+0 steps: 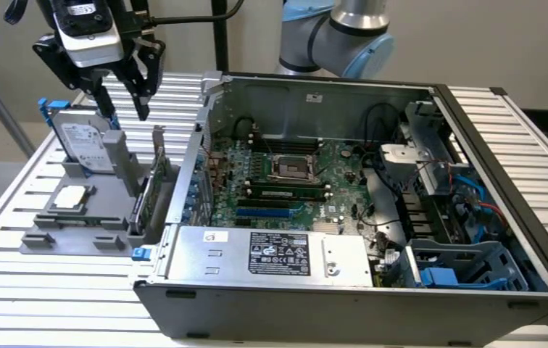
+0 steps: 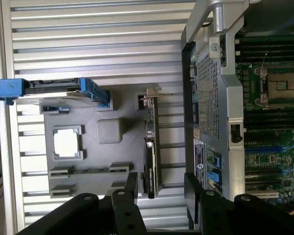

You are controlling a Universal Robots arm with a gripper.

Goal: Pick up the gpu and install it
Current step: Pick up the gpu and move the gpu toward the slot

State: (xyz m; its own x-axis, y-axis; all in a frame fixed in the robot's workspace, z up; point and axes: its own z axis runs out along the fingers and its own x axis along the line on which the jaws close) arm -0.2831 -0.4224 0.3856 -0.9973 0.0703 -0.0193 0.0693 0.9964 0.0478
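While the claw (image 1: 127,116) hangs with its two dark fingers spread apart and nothing between them, the gpu (image 1: 154,188) stands on its long edge in the grey holder (image 1: 61,239) just outside the open computer case (image 1: 351,304), on the exterior view's left of it. The card's silver bracket points upward and sits a short way off from the case's outer wall.

From the wrist view the claw (image 2: 161,183) is above the holder, one finger on either side of the line of the gpu (image 2: 151,147) but well clear of it and touching nothing. Farther out from the case on the same holder (image 2: 127,147) are a hard drive (image 1: 88,148) in a blue frame, standing upright, and a processor chip (image 1: 71,197) lying flat in its pocket.

Inside the case the motherboard (image 1: 284,174) lies exposed beyond the power supply (image 1: 274,254), and I see no card seated in its expansion slots.

By my reckoning the job has barely begun. The card has not been grasped or lifted, and both the pick-up and the seating inside the case are left to do. Holder and case both rest on the slatted metal surface (image 1: 22,290).
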